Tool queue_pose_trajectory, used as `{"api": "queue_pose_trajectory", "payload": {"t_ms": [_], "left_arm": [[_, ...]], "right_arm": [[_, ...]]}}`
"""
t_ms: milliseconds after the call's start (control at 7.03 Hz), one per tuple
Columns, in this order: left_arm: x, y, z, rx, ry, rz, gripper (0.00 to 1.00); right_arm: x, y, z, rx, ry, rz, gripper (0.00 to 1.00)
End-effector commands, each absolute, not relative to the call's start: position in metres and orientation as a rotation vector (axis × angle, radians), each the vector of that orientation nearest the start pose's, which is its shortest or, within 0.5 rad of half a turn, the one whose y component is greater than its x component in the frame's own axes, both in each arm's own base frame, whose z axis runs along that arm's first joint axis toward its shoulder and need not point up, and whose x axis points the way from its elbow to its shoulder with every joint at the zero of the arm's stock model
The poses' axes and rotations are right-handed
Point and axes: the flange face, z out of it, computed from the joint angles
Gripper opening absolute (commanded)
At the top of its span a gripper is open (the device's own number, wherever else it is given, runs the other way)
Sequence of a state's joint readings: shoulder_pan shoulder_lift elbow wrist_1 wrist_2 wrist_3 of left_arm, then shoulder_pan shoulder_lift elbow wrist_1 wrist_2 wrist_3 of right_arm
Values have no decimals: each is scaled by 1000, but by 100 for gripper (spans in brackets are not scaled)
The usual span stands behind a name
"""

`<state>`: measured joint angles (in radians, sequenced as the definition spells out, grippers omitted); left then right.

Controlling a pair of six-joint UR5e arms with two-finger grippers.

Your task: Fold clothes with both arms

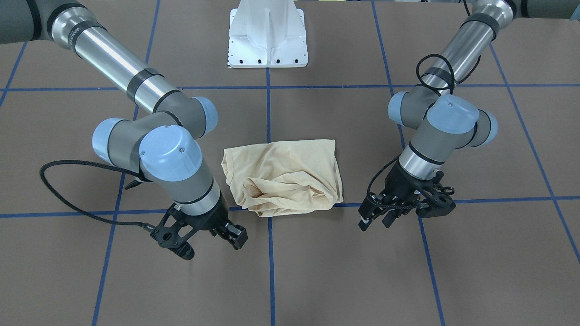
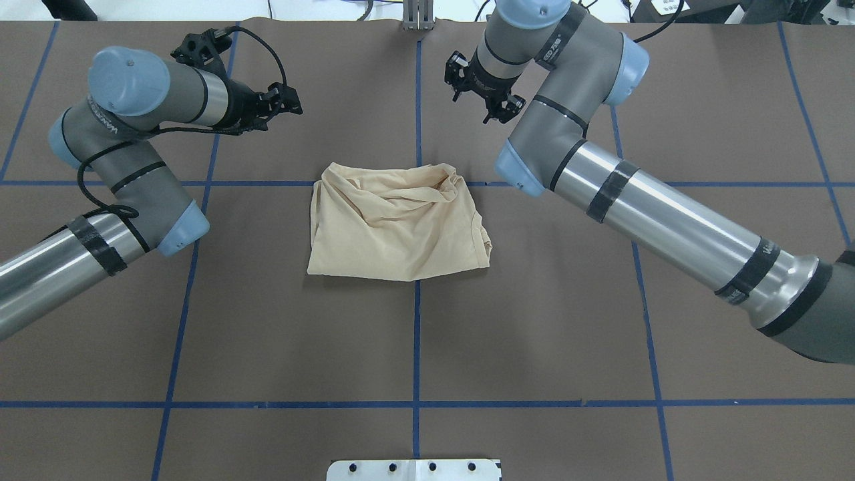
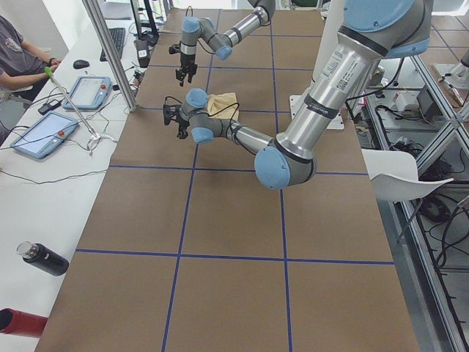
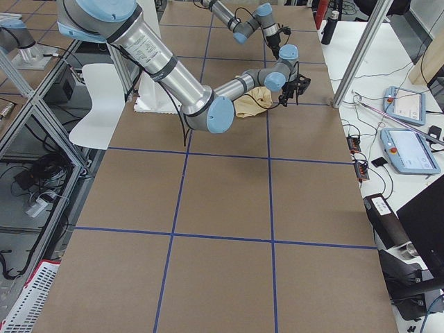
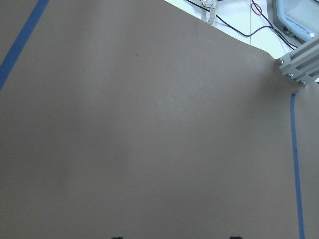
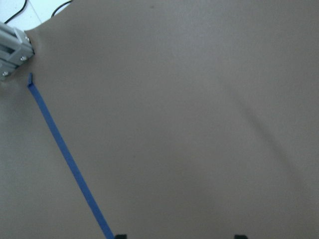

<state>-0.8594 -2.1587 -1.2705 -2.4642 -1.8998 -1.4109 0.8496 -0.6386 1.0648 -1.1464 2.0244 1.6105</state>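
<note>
Between the spread left hand (image 1: 378, 221) and spread right hand (image 1: 210, 240), a thin cream T-shirt (image 1: 283, 176) lies rumpled.

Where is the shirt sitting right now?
In the overhead view the shirt lies crumpled at the table's centre, straddling the blue centre line. It is nearer the robot than the left gripper and right gripper, and touches neither.
</note>
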Motion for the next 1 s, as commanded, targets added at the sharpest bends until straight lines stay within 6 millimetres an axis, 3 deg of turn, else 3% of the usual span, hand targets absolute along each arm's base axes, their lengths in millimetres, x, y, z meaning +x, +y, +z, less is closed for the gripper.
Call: {"api": "queue_pose_trajectory", "payload": {"t_ms": [0,142,284,569,711,853], "left_arm": [[344,-639,346,355,1183,-288,100],[310,-630,369,414,1148,-184,100],[270,-634,385,472,1114,-105,100],[169,-630,450,535,1041,62,100],[94,-623,485,555,1006,123,100],[38,-592,549,581,921,198,100]], "right_arm": [[-401,-719,279,-71,-956,555,100],[-361,-720,323,-23,-914,470,100],[-312,-715,368,36,-851,342,100],[-175,-712,434,61,-797,148,100],[-104,-705,476,83,-801,88,100],[-36,-688,521,101,-799,66,100]]}}
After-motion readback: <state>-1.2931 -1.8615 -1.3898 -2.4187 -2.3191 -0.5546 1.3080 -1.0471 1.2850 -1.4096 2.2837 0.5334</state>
